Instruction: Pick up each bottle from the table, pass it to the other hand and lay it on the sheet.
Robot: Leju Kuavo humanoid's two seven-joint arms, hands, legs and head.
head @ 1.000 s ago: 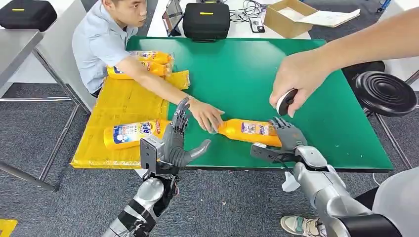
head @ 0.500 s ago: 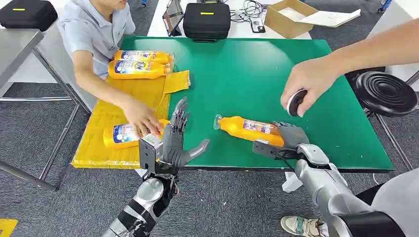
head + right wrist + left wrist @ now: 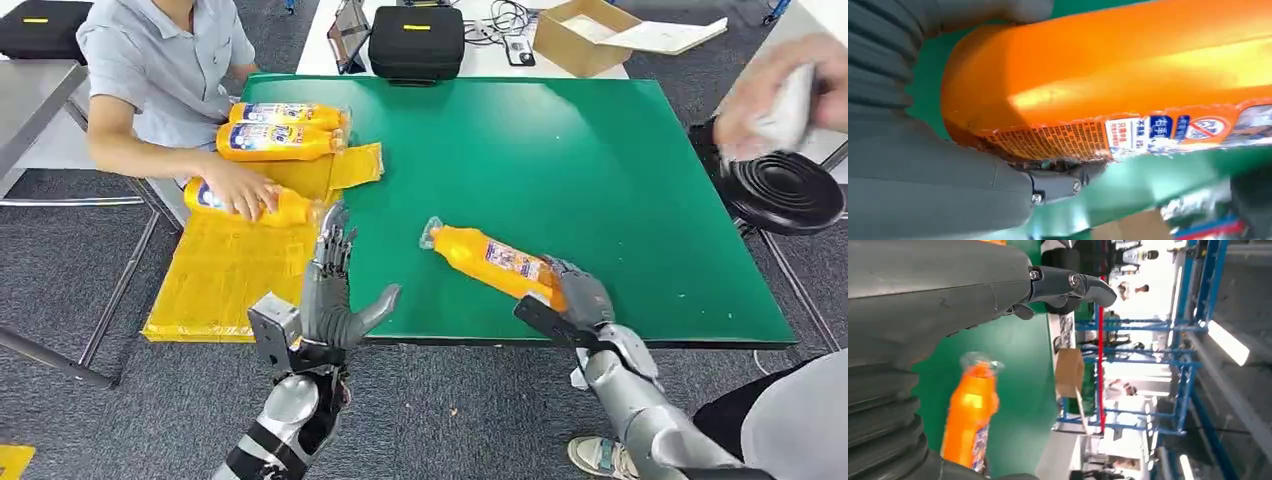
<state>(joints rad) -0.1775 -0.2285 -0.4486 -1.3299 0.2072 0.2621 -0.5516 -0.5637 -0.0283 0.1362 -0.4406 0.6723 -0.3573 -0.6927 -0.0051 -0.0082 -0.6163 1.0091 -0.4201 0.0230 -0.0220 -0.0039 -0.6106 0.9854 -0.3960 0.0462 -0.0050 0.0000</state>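
An orange bottle (image 3: 490, 258) lies slanted over the green table (image 3: 560, 140), its cap pointing far-left. My right hand (image 3: 577, 300) grips its base near the front edge; the right wrist view has the bottle (image 3: 1108, 75) wrapped by that hand (image 3: 923, 185). My left hand (image 3: 335, 290) stands open with its fingers up, by the corner of the yellow sheet (image 3: 225, 275), apart from the bottle. The left wrist view looks past its fingers (image 3: 1063, 282) at the bottle (image 3: 970, 415). Two bottles (image 3: 285, 115) (image 3: 272, 142) lie at the sheet's far end. A seated person's hand holds a third (image 3: 290, 208) on the sheet.
A second person's blurred hand (image 3: 780, 95) hovers at the far right over a black stool (image 3: 782, 188). A black case (image 3: 417, 40) and a cardboard box (image 3: 580, 35) sit beyond the table. The table's front edge runs beneath both my wrists.
My right hand has closed on the bottle's base and swung it aslant. The seated person moved the sheet bottle farther back. The other person's hand withdrew to the right. My left hand shifted slightly.
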